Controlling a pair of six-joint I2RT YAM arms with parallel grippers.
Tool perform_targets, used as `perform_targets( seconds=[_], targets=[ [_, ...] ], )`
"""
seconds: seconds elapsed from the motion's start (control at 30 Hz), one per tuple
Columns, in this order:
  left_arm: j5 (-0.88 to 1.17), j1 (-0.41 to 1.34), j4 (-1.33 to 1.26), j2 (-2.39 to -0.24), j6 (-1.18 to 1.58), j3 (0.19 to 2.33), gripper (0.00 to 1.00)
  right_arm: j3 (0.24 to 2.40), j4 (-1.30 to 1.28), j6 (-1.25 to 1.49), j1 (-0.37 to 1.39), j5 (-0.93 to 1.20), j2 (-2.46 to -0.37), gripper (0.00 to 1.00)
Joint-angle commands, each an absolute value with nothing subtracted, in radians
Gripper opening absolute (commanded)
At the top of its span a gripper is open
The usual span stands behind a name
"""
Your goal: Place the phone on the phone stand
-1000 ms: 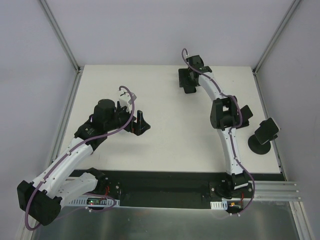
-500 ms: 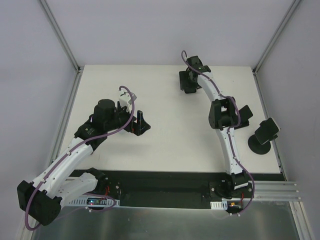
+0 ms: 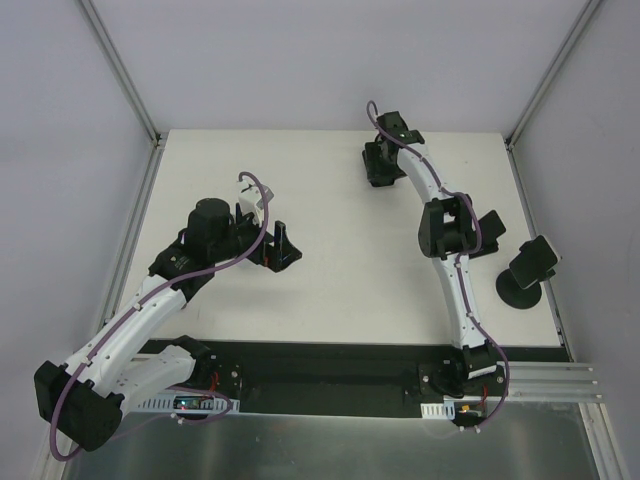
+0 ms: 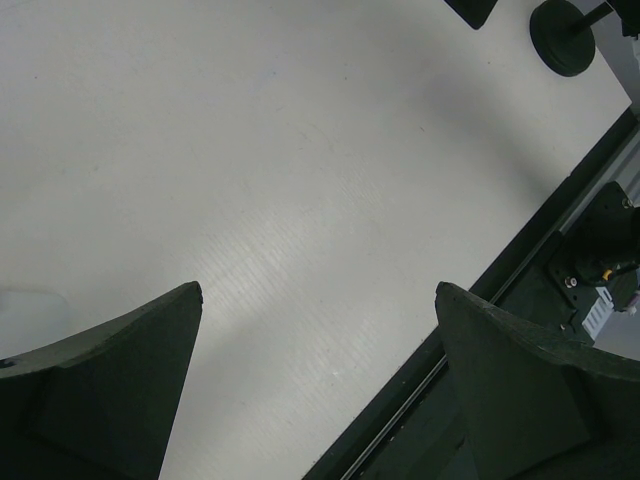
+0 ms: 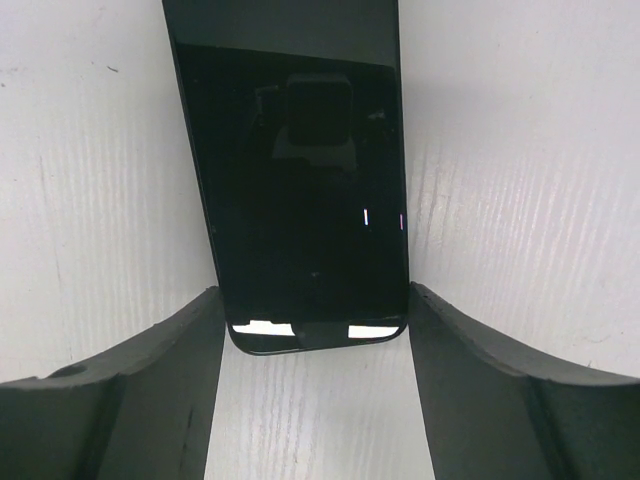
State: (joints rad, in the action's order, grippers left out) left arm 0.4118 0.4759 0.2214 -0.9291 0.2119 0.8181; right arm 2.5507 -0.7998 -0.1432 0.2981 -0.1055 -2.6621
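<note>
The phone (image 5: 300,190), flat, black and glossy, lies on the white table at the far back (image 3: 379,172). My right gripper (image 5: 312,300) reaches out to it (image 3: 384,158). Its two fingers press against the long edges at the phone's near end, so it is shut on the phone, which rests on the table. The phone stand (image 3: 533,262), a tilted black plate on a round foot, stands at the right edge of the table, apart from the phone. Its foot shows in the left wrist view (image 4: 563,38). My left gripper (image 3: 281,249) is open and empty, high over the table at the left.
A flat black object (image 3: 491,228) lies by the right arm's elbow, partly hidden by it; its corner shows in the left wrist view (image 4: 470,10). A black strip (image 3: 330,362) runs along the near table edge. Grey walls (image 3: 60,150) and metal frame posts close the sides.
The right gripper has shifted slightly right over the phone and its fingers have closed in on the phone's edges. The left arm has not moved.
</note>
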Motion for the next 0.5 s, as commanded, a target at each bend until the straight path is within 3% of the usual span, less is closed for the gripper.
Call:
perform_targets(
  seconds=[0.0, 0.1, 0.2, 0.33, 0.47],
  targets=[
    [0.436, 0.463, 0.189, -0.917, 0.219, 0.827, 0.99, 2.51, -0.83, -0.173, 0.319, -0.17, -2.623, 0.35],
    [0.436, 0.462, 0.189, -0.917, 0.222, 0.827, 0.99, 2.39, -0.83, -0.143, 0.331, -0.183, -2.535, 0.39],
    [0.44, 0.46, 0.189, -0.917, 0.224, 0.827, 0.99, 2.153, -0.775, -0.104, 0.333, -0.169, -2.38, 0.29],
    [0.442, 0.459, 0.186, -0.905, 0.229, 0.824, 0.99, 1.725, -0.608, -0.048, 0.353, -0.156, -2.136, 0.29],
    [0.446, 0.459, 0.183, -0.89, 0.232, 0.818, 0.99, 1.466, -0.577, -0.002, 0.386, -0.143, -1.942, 0.32]
  ],
)
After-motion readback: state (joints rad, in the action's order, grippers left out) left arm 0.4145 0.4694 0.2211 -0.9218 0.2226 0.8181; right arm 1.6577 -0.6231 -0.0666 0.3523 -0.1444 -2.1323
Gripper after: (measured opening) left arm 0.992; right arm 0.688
